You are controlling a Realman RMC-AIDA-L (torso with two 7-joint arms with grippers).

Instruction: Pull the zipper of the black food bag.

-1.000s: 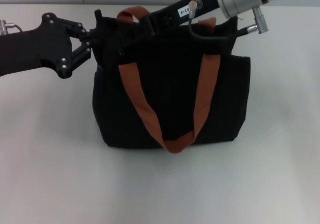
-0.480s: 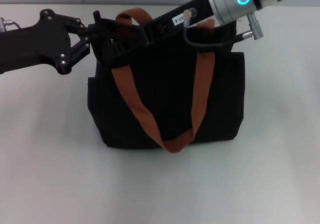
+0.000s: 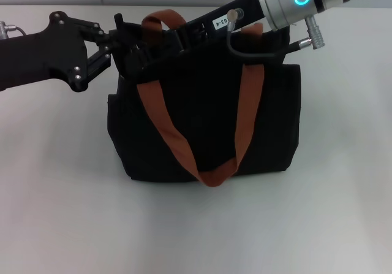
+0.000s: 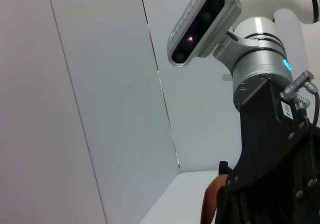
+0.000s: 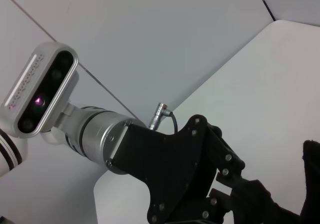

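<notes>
Both claws at black food bag (image 3: 205,121) top: left claw (image 3: 122,41), right claw (image 3: 174,41).

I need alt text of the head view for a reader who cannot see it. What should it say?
A black food bag with orange-brown strap handles stands on a white table. The left hand grips the bag's top left corner, and the right arm reaches across its top edge from the right. The zipper and the right hand's fingers are not visible.
</notes>
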